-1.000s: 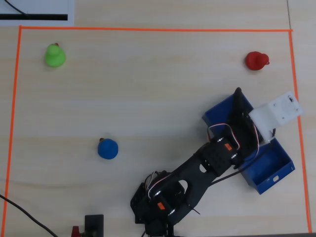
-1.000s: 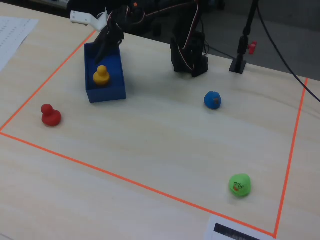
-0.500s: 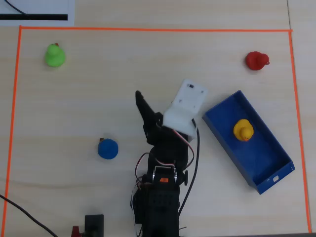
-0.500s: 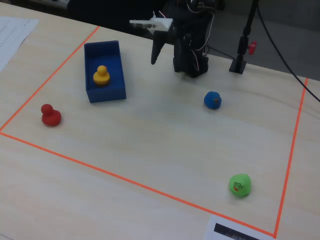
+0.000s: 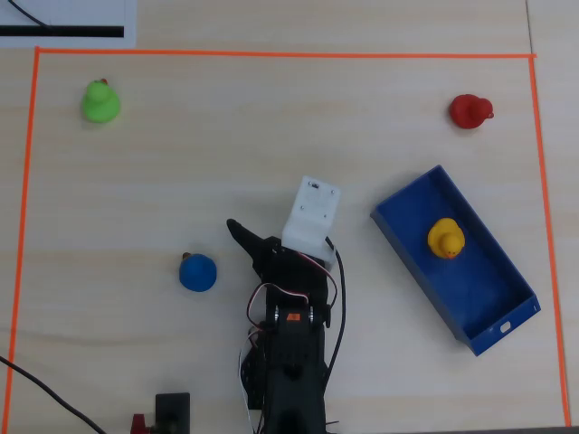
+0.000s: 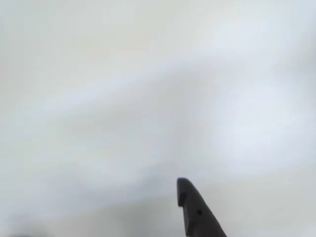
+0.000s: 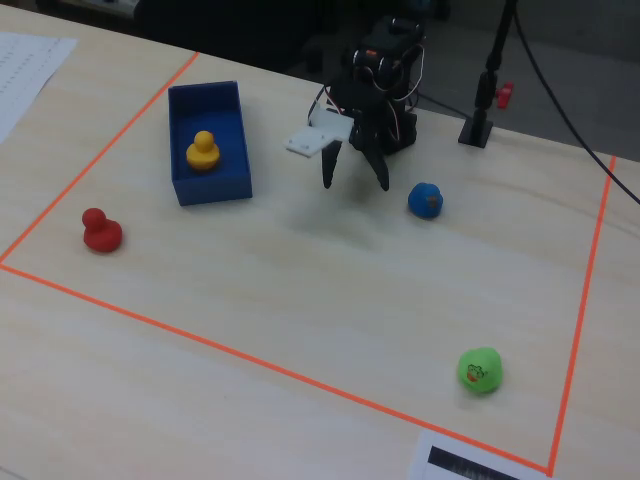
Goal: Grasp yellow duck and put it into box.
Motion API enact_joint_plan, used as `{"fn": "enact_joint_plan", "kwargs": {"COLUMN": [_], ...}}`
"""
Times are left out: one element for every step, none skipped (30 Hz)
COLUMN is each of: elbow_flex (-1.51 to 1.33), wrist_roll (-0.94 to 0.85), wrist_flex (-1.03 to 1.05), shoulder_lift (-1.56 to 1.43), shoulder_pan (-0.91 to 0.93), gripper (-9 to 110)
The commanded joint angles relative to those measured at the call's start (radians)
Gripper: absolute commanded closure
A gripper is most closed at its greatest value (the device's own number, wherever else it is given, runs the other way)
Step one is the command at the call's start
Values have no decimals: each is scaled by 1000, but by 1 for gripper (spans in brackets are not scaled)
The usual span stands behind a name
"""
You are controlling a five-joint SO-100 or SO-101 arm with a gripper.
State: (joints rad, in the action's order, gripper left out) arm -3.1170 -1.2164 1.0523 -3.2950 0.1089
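Observation:
The yellow duck (image 5: pixel 446 238) sits upright inside the dark-blue box (image 5: pixel 488 298), toward its far end; it also shows in the fixed view (image 7: pixel 202 151), in the box (image 7: pixel 214 187). My gripper (image 7: pixel 355 182) hangs open and empty near the arm's base, well apart from the box, with its two dark fingers spread. In the overhead view the gripper (image 5: pixel 268 237) lies left of the box, partly under the white camera mount (image 5: pixel 311 215). The wrist view is blurred and shows only one dark finger (image 6: pixel 193 207) over pale table.
A blue duck (image 5: pixel 197 272) lies close beside the arm. A green duck (image 5: pixel 99 101) and a red duck (image 5: pixel 469 110) sit near far corners of the orange tape border (image 5: pixel 271 53). A black stand (image 7: pixel 482 115) stands beside the arm.

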Motion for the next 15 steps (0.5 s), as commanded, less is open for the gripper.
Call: {"fn": "enact_joint_plan", "kwargs": {"elbow_flex": [8, 6, 6, 6, 6, 6, 6, 6, 6, 6, 6, 6, 6, 6, 6], "wrist_roll": [8, 8, 8, 8, 5, -3, -21, -23, -18, -18, -20, -20, -18, -18, -29], "wrist_flex": [100, 149, 192, 212, 218, 230, 255, 253, 252, 252, 252, 252, 252, 253, 256], "shoulder_lift": [-15, -15, -15, -17, -17, -17, -17, -17, -17, -17, -17, -17, -17, -17, -17], "shoulder_pan": [-57, -81, -103, -114, -115, -114, -114, -110, -103, -98, -95, -95, -95, -95, -95], "gripper": [43, 43, 44, 44, 44, 45, 47, 48, 49, 50, 53, 55, 58, 61, 68]}}
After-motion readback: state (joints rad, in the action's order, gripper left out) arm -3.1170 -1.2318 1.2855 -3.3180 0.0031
